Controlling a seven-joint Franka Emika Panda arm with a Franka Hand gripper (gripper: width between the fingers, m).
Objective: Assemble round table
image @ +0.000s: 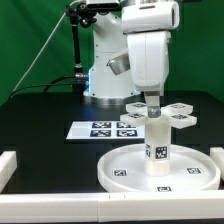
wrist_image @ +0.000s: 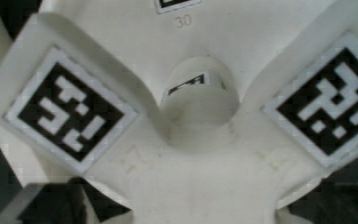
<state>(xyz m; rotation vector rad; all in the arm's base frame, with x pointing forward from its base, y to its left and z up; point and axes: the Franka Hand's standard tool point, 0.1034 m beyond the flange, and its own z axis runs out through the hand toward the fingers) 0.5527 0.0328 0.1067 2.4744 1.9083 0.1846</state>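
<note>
Right of centre in the exterior view, the gripper [image: 151, 104] is open at the cross-shaped piece [image: 160, 113] on the post [image: 157, 148], which is standing upright on the round disc [image: 120, 172] at lower right. Filling the wrist view, the cross-shaped piece [wrist_image: 185, 120] is showing two tagged arms, with a fingertip [wrist_image: 199, 122] pressing at its middle.

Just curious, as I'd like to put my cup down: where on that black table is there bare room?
Bare black surface lies on the exterior view's left, between the marker board, the white rail and the round disc. The exterior view's right is crowded: the post stands on the disc, the cross-shaped piece sits above it, and the claw is there.
</note>
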